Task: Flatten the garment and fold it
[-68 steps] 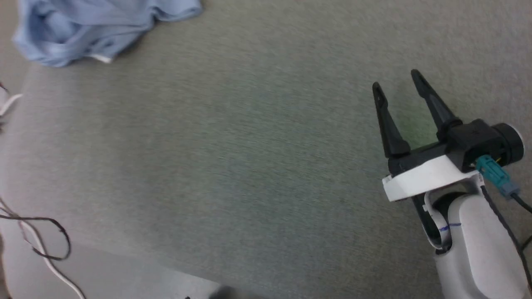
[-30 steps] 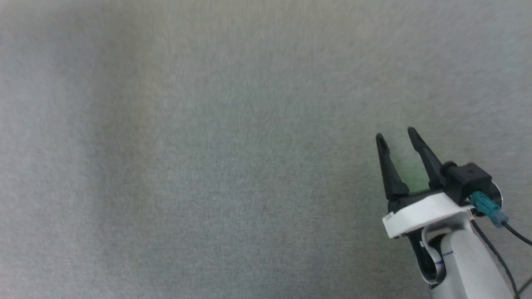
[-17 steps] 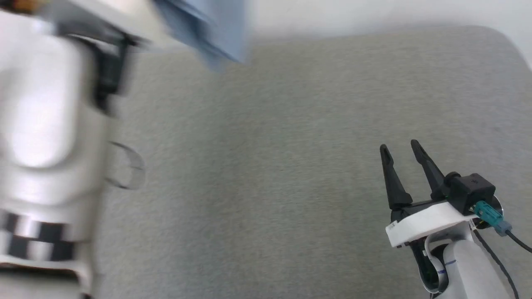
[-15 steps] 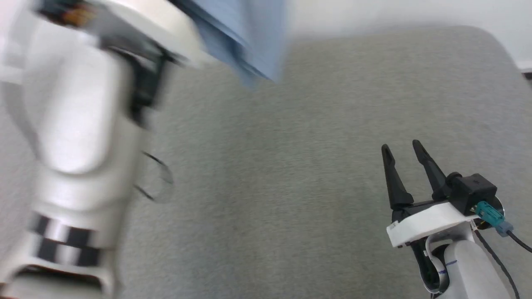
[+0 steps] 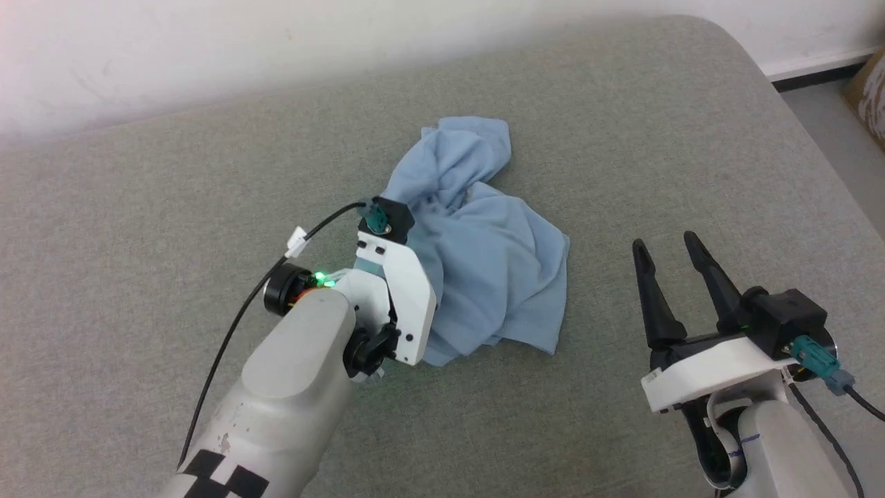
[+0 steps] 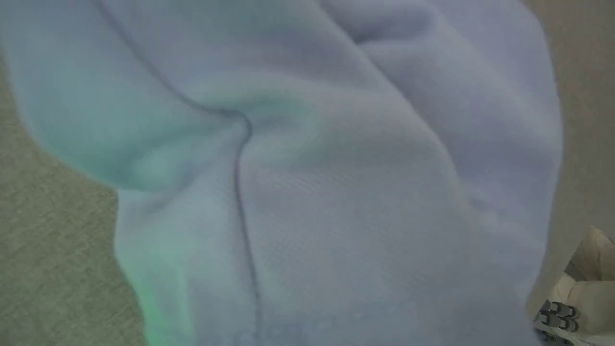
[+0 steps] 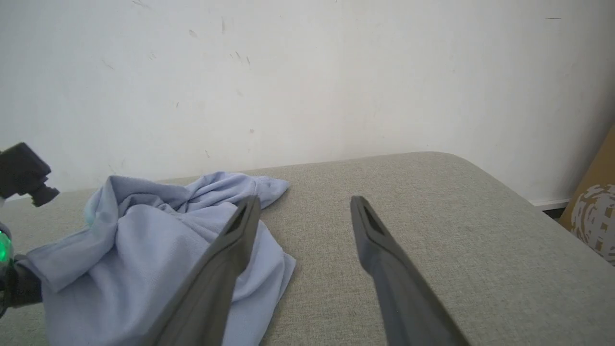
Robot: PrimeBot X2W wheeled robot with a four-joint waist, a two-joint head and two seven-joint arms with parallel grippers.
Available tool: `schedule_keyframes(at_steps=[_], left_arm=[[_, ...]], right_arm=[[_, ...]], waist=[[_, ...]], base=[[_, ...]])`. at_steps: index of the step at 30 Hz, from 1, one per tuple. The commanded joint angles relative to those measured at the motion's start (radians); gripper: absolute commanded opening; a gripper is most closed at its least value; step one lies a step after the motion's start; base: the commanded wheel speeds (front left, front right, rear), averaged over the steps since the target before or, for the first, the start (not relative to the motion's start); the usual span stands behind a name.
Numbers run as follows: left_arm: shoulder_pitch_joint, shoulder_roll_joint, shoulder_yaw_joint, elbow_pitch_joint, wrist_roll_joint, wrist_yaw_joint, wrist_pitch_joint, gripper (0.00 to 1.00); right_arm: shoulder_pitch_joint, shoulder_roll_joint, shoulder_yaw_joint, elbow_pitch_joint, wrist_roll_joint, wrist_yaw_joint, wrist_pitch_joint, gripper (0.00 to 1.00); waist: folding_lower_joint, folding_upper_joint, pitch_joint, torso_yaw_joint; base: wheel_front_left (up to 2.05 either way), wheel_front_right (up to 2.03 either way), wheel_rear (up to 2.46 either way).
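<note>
The garment is a light blue crumpled heap in the middle of the grey padded surface; its collar, placket and logo are hidden in the folds. My left gripper is at the heap's left edge, its fingers buried in the cloth. In the right wrist view a strip of the garment is drawn taut toward that gripper. Blue fabric lies close against the left wrist camera. My right gripper stands open with nothing in it, to the right of the heap and apart from it.
A white wall runs along the surface's far side. The surface ends in a rounded corner at the right, with floor and a cardboard box beyond. A black cable hangs off my left arm.
The head camera has swung round. My left arm swept in from the left carrying the blue garment, which now rests mid-surface. The right gripper stays open at the lower right.
</note>
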Motion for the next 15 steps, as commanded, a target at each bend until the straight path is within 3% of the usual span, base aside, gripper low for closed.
schedule_keyframes(at_steps=[1,2,3,4,5,7,15], left_arm=[[0.019,0.002,-0.014,0.034,-0.011,-0.006,0.059,0.0],[0.021,0.002,-0.013,0.04,-0.015,-0.005,0.07,0.39],[0.022,0.001,-0.007,0.034,-0.02,-0.001,0.056,1.0],[0.022,0.001,-0.007,0.034,-0.02,-0.001,0.056,1.0],[0.017,0.0,0.018,0.007,-0.023,0.019,-0.023,1.0],[0.018,-0.001,0.028,-0.006,-0.023,0.026,-0.063,1.0],[0.031,0.015,0.11,-0.143,-0.011,0.065,-0.417,1.0]], right_arm=[[0.007,-0.001,0.002,-0.002,0.005,-0.002,0.0,1.0],[0.007,-0.001,0.003,-0.001,0.004,-0.002,0.0,1.0],[0.007,-0.001,0.003,-0.001,0.004,-0.002,0.001,1.0],[0.007,-0.001,0.003,-0.001,0.004,-0.002,0.001,1.0],[0.009,-0.001,0.005,-0.002,0.001,-0.002,0.003,1.0],[0.01,-0.001,0.005,-0.002,0.0,-0.002,0.005,1.0],[0.032,-0.001,-0.004,-0.015,-0.02,-0.002,0.026,1.0]], waist=[[-0.0001,0.0,0.007,-0.006],[-0.0001,0.0,0.006,-0.003],[-0.0001,0.0,0.004,0.001],[-0.0001,0.0,0.004,0.001],[-0.0001,0.0,-0.001,0.014],[-0.0001,0.0,-0.005,0.022],[-0.0001,0.0,-0.052,0.117]], base=[[0.0,0.0,0.0],[0.0,0.0,0.0],[0.0,0.0,0.0],[0.0,0.0,0.0],[0.0,0.0,0.0],[0.0,0.0,0.0],[0.0,0.0,0.0]])
